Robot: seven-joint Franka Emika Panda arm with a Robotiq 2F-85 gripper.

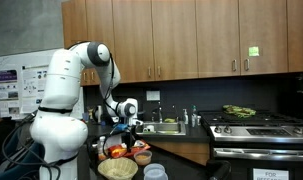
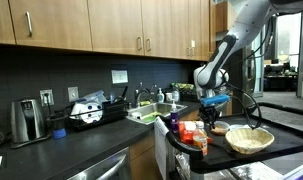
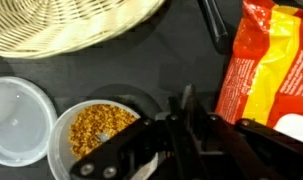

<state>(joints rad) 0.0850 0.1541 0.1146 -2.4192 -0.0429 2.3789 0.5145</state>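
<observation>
hovering just beside small round clear tub of orange-brown crumbs (image 3: 96, 128), black two-fingered gripper (image 3: 183, 100); fingers nearly closed. tub on dark counter (image 3: 141, 70), between white plastic lid (image 3: 13, 120) and orange foil bag (image 3: 266, 60).

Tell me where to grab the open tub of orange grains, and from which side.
Probably the rim of the tub, from straight above: it stands upright and open, with a round wall. In the wrist view the clear lid crowds its left side, so set the fingers on the basket side and the opposite side.
</observation>
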